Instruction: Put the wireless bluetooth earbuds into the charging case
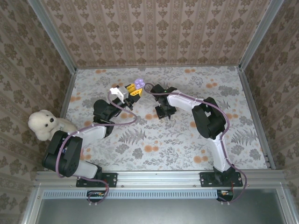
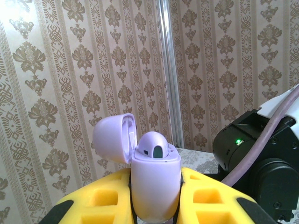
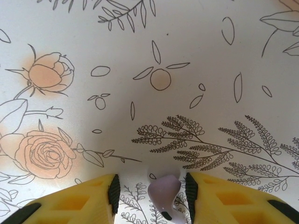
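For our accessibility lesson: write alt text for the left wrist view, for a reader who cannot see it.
A lilac charging case, lid flipped open, is clamped by the left end effector between yellow fingers, with one earbud sitting in its top. Patterned wallpaper is behind; a black arm joint with a green light is at right.

Bright, even, soft light overall. Faint grey shadow lies on the table ahead of my right gripper. My left fingers look soft up close; walls splay at top-view edges.
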`<control>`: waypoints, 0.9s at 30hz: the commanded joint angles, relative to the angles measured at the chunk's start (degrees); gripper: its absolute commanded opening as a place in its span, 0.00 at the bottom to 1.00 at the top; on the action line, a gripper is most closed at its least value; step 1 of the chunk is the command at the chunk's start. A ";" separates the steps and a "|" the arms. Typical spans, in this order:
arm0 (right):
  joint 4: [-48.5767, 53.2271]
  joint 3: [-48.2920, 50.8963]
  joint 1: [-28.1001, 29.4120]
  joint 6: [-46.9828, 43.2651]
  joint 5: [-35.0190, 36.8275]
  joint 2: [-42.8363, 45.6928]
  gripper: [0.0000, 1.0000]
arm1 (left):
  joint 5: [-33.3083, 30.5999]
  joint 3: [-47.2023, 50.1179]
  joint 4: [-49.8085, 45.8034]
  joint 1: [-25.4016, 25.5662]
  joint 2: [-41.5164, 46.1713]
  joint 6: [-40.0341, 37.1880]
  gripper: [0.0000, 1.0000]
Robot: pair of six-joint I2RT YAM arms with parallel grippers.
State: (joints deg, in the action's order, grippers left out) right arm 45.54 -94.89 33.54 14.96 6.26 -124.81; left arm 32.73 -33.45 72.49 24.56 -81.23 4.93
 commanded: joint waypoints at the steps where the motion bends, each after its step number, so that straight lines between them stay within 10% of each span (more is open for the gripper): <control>1: 1.90 -1.08 0.12 -0.59 2.92 -2.02 0.44 | 0.25 -0.39 1.88 -0.03 1.12 0.96 0.00; 27: 0.73 4.97 -1.58 -1.10 3.49 1.77 0.36 | 0.28 -1.00 1.87 0.15 0.56 1.23 0.00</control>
State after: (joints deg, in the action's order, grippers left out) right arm 43.09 -92.09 33.43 14.83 6.26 -123.35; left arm 32.73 -33.45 72.49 24.67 -81.23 5.15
